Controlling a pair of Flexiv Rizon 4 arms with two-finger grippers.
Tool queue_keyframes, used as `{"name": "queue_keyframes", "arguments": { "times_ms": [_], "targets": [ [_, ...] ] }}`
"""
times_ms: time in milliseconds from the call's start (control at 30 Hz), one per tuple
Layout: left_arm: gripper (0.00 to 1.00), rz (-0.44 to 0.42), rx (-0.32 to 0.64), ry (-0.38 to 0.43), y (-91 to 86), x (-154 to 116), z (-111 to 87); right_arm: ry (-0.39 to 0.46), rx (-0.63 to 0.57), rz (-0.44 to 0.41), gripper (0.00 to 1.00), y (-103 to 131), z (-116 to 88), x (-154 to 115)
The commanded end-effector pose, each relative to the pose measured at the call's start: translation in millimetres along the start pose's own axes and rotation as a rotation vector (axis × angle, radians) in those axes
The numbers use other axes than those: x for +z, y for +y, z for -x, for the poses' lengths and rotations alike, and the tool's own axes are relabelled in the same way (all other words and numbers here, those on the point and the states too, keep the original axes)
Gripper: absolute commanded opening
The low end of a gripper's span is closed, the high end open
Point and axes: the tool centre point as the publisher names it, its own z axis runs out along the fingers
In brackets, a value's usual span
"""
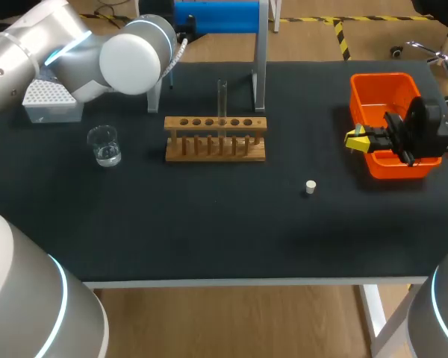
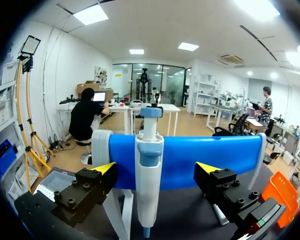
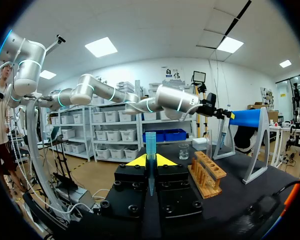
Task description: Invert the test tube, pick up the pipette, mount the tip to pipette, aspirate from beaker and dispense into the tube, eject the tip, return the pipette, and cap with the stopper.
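Nearest us, the white stopper (image 1: 310, 186) lies on the counter (image 1: 209, 231). Farther right, at the orange bin's (image 1: 373, 89) left edge, our right gripper (image 3: 150, 161) is clamped on a blue tip (image 3: 150, 142). Left sits the beaker (image 1: 104, 145). The test tube (image 1: 222, 97) stands upright in the wooden rack (image 1: 215, 142). Farthest, our left gripper (image 2: 156, 169) is spread apart around the pipette (image 2: 149, 200) hanging on its blue stand (image 2: 225, 155).

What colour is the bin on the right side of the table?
Orange. The bin shows best in the head view.
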Motion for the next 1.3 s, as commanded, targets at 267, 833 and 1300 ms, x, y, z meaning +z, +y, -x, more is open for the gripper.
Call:
{"name": "queue_keyframes", "arguments": {
  "times_ms": [267, 833, 1300],
  "targets": [
    [1.0, 0.011, -0.001, 0.002, 0.6, 7.6, 0.6, 0.0, 0.0, -0.002, 0.0, 0.1, -0.6, -0.4],
    [0.6, 0.019, -0.005, -0.004, 3.3, 10.2, 2.8, 0.0, 0.0, -0.002, 0.0, 0.1, -0.6, -0.4],
    [0.0, 0.023, -0.009, -0.013, 7.8, 6.4, 3.2, 0.0, 0.0, -0.002, 0.0, 0.1, -0.6, -0.4]
  ]
}}
